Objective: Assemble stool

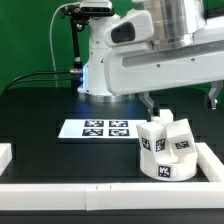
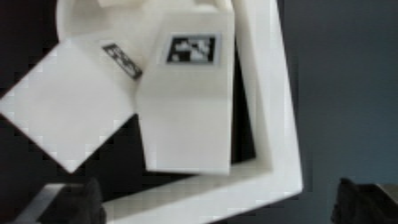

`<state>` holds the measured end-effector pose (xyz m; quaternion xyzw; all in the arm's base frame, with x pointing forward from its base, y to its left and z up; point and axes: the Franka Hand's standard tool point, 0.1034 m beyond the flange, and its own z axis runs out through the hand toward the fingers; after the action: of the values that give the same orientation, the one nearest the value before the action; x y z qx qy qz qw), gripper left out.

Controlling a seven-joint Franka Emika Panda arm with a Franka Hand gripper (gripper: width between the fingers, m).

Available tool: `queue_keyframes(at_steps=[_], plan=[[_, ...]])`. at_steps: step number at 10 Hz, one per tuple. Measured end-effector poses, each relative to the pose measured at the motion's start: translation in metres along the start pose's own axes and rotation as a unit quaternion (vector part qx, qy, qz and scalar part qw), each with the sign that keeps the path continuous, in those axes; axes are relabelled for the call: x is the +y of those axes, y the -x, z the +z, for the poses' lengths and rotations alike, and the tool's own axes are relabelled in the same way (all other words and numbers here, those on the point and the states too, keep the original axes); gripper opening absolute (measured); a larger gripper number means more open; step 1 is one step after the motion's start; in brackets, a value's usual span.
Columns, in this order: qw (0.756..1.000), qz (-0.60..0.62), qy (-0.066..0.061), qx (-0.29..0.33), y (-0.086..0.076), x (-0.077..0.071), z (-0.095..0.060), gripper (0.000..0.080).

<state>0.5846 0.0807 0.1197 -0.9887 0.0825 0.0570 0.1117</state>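
Note:
The stool's white parts (image 1: 166, 150) lie bunched in the corner of the rails at the exterior view's right, each with a black-and-white tag. Which piece is the seat I cannot tell. My gripper (image 1: 181, 100) hangs above this pile, apart from it, with its dark fingers (image 1: 150, 103) spread wide. In the wrist view, one long leg (image 2: 187, 110) with a tag lies beside the rail. A second leg (image 2: 71, 100) leans against it at an angle. My gripper (image 2: 217, 205) is open, and nothing sits between its fingertips (image 2: 63, 205).
The marker board (image 1: 95, 128) lies flat on the black table near the robot's base. White border rails run along the front (image 1: 100, 195), the exterior view's right (image 1: 212, 160) and its left (image 1: 5, 152). The rail corner (image 2: 267, 120) shows beside the legs in the wrist view.

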Motion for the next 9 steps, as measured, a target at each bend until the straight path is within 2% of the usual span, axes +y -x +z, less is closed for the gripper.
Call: queue_keyframes(at_steps=[2,3,4,5,6,7,8,9], plan=[[1.000,-0.009,0.009,0.007,0.002,0.005,0.001,0.0649],[1.000,-0.006,0.009,0.008,0.001,0.006,0.001,0.0649],[0.999,-0.047,0.018,0.008,0.001,0.008,0.002,0.0649],[0.989,-0.147,0.033,0.010,0.000,0.004,0.005,0.0649],[0.974,-0.224,0.037,0.006,0.002,-0.009,0.006,0.0649],[0.954,-0.297,0.036,0.000,0.003,-0.017,0.005,0.0649],[0.938,-0.345,0.030,-0.006,0.002,-0.018,0.000,0.0649],[0.926,-0.377,0.030,0.007,-0.003,-0.006,-0.012,0.0649]])
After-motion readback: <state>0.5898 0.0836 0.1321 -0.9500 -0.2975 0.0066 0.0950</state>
